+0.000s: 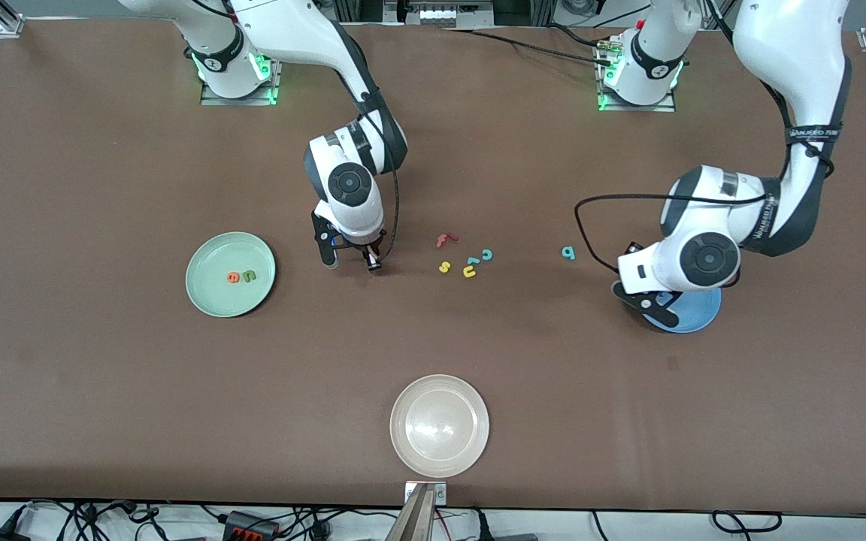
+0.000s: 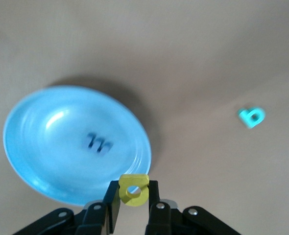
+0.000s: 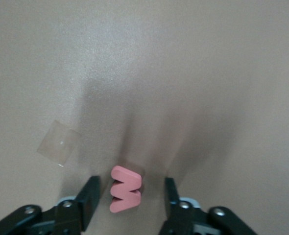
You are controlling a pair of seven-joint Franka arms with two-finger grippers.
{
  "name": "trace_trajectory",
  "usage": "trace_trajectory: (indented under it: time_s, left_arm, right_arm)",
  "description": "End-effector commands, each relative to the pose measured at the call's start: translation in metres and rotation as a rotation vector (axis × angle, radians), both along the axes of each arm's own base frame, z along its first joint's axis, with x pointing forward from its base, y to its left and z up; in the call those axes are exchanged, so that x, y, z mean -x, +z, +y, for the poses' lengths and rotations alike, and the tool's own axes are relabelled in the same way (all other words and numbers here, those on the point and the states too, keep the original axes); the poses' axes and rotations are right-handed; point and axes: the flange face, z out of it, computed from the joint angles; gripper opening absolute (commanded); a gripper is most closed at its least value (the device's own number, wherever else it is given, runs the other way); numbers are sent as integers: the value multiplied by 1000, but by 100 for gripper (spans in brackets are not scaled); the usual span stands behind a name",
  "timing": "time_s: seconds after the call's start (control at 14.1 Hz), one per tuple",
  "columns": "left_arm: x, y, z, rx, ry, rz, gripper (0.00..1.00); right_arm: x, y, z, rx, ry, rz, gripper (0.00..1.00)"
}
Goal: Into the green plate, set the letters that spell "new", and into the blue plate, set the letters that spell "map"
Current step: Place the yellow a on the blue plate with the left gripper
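One letter in hand, another about to be gripped.

The pink w (image 3: 125,188) lies flat on the surface between the right hand (image 1: 351,261) and its spread fingers (image 3: 88,198), which straddle but do not yet touch it, probably so that they can pinch its sides; the green plate (image 1: 207,294), at about 9 o'clock from that hand, already holds the orange e (image 1: 234,277) and olive n (image 1: 250,276). The left hand (image 2: 133,208) grips the yellow a (image 2: 134,188) over the rim of the blue plate (image 2: 32,142), where the blue m (image 2: 98,143) already lies. The teal p (image 1: 568,253) waits on the surface near that plate, nearer the leftover letters (image 1: 467,260).
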Motion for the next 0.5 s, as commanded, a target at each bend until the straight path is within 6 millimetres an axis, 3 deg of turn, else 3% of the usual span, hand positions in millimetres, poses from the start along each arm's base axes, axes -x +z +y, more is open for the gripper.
trace_trajectory:
  time_s: [0.0, 0.21, 0.28, 0.35, 0.43]
  left_arm:
    - [13, -30, 47, -12, 48, 34, 21]
    - [26, -55, 84, 4, 102, 27, 29]
    - [29, -65, 95, 17, 115, 3, 34]
    - [28, -72, 94, 23, 113, -6, 46]
    - [27, -71, 87, 21, 115, -11, 95]
  right_arm:
    - [7, -2, -2, 4, 13, 3, 43]
    - [7, -2, -2, 3, 40, 6, 26]
    - [7, -2, -2, 4, 51, 8, 22]
    - [7, -2, -2, 4, 56, 10, 19]
    - [7, -2, -3, 6, 56, 12, 16]
